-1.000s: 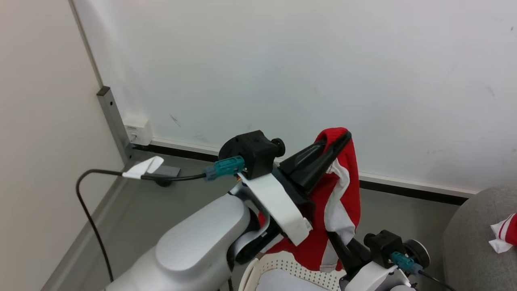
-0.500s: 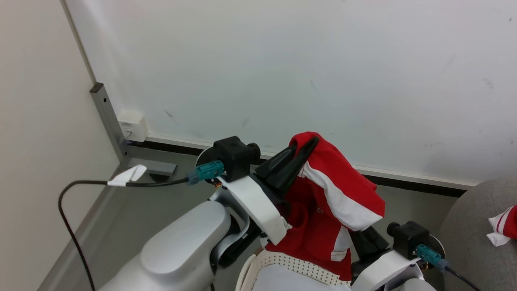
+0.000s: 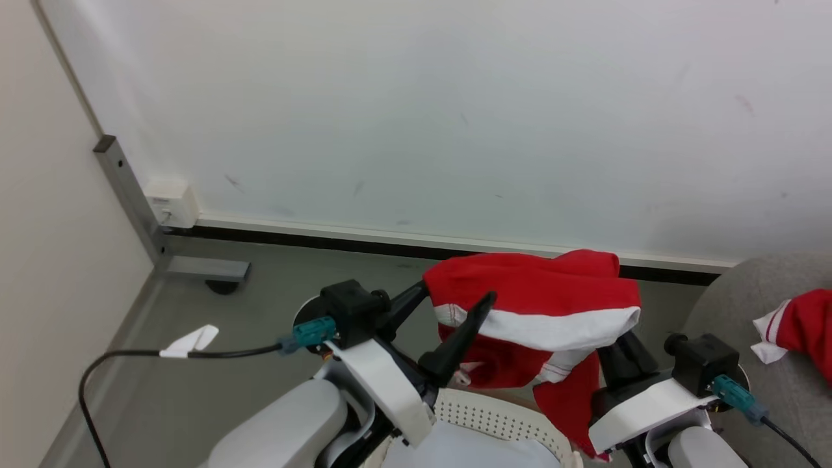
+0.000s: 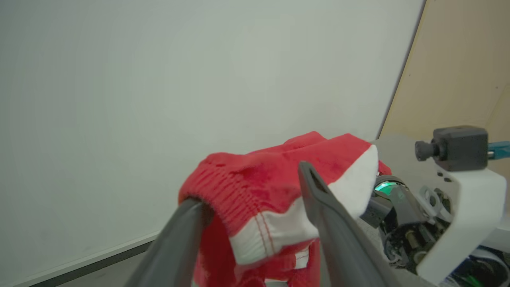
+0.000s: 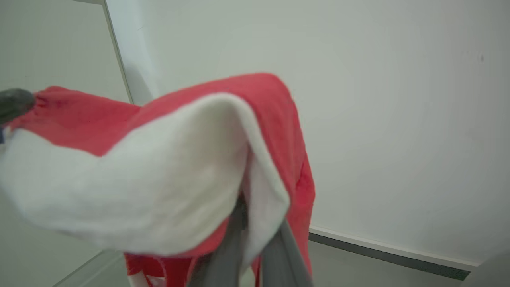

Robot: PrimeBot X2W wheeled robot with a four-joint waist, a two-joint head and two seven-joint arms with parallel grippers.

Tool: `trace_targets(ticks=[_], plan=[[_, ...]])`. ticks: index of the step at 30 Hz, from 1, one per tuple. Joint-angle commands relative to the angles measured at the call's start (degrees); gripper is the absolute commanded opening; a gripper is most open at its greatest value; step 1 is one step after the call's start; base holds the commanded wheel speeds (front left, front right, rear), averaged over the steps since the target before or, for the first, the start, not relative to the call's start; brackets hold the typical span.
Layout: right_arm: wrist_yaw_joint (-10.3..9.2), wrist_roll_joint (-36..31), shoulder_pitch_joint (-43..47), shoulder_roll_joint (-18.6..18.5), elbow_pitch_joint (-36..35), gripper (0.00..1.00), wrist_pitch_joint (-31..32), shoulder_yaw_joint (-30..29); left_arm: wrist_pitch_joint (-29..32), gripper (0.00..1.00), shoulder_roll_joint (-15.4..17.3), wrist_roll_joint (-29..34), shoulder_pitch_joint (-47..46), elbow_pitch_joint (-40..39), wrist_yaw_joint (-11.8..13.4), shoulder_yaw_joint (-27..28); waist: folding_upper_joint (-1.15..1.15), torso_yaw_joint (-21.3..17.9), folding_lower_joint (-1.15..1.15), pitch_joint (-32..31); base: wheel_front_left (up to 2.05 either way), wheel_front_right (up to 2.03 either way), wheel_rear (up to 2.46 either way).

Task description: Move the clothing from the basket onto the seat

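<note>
While the left gripper (image 3: 455, 296) stands with its fingers spread wide at lower left, gripping nothing, a red garment (image 3: 539, 292) with white trim lies draped over one fingertip and hangs above the cream perforated basket (image 3: 500, 419). To the right, the right gripper (image 5: 255, 247) is closed tight, pinching the garment's other end between its fingers. At far right, a second red garment (image 3: 803, 322) lies on the grey seat (image 3: 721, 305).
</note>
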Motion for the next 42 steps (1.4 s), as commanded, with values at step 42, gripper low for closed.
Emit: trace_targets(ticks=[42], plan=[[-0.13,-3.8,4.2,-0.6,-17.0,0.00,0.0,-15.8,-0.4,1.00,3.4,12.2,9.3,-5.4,-2.3,4.9,0.00,-34.3,0.00,7.8,0.00,0.00,0.00]])
